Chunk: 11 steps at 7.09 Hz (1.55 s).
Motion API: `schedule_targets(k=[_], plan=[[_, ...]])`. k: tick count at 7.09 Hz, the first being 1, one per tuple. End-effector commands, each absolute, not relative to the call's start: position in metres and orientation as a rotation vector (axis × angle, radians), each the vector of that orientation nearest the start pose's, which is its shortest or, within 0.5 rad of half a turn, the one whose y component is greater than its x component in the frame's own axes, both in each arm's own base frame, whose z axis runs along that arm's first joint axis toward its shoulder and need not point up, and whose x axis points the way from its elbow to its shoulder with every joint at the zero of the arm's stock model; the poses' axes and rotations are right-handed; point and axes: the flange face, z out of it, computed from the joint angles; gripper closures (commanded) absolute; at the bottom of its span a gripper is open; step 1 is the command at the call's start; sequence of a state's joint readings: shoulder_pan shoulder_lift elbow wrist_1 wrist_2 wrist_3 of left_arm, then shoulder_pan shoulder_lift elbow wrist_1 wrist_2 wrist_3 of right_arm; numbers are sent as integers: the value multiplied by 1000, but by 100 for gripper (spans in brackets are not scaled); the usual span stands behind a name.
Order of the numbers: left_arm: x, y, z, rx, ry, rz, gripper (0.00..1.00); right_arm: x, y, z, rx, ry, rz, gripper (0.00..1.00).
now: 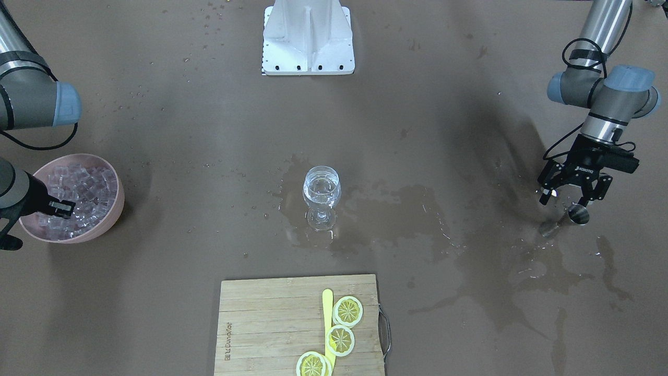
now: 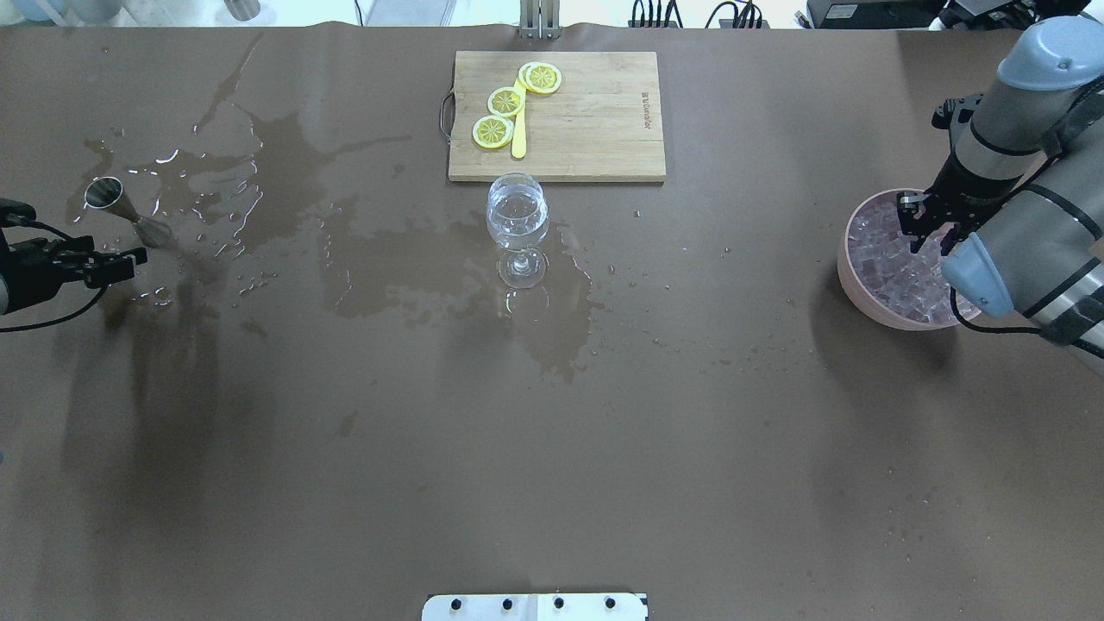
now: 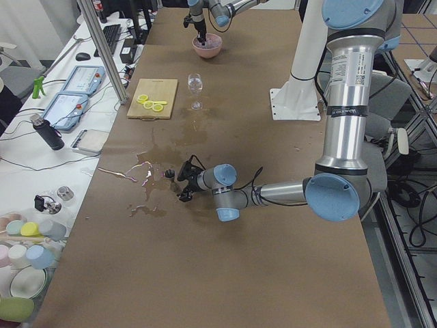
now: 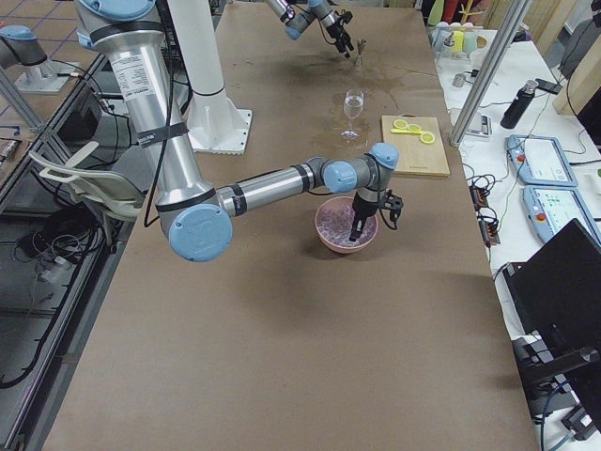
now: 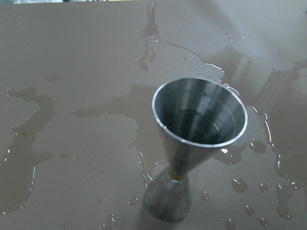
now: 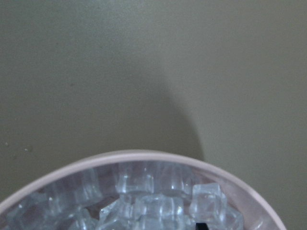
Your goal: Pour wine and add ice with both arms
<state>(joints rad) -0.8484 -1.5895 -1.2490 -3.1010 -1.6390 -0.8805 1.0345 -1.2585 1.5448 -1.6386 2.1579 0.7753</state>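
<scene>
Left gripper (image 1: 568, 197) wide, empty; jigger (image 1: 578, 214) upright just ahead. Right gripper (image 2: 925, 233) down among ice (image 1: 86, 188); partly open.

Brown table (image 2: 552, 431), wet patches (image 2: 285, 172): wine glass (image 2: 517, 228) centre, cutting board (image 2: 586, 121) far, jigger (image 2: 128, 210) left, pink bowl (image 2: 862, 297) right.

The glass (image 2: 517, 226) stands mid-table before me, wine (image 2: 517, 216) in it. The cutting board (image 2: 595, 129) lies behind it, with lemon slices (image 2: 505, 102) on its left part. Far left, the jigger (image 2: 121, 205) stands in a puddle (image 2: 285, 164), just beyond my left gripper (image 1: 569, 199). Far right, my right gripper (image 2: 927, 237) hangs over the ice (image 2: 888, 267) in the bowl (image 2: 849, 280).
</scene>
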Motion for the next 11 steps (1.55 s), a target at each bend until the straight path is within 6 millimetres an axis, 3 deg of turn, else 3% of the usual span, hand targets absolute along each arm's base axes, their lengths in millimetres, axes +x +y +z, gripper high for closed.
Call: schedule_targets(k=[1,3,6,7,9,11], plan=[[242,-467,643,847,908,-117,5,-251,-577,507,-179,-602,173,56],[250,-467,641,874,898,-126,6,-243,-581,504,-172,-606,187,56],[263,-466,639,898,882,-132,7,-241,-580,508,-185,-592,195,37],[263,-468,637,908,876,-138,8,-241,-580,508,-183,-588,194,37],[266,-471,635,914,876,-135,11,-245,-586,497,-196,-577,199,51],[267,-471,636,914,872,-131,12,-242,-588,498,-188,-546,207,53]])
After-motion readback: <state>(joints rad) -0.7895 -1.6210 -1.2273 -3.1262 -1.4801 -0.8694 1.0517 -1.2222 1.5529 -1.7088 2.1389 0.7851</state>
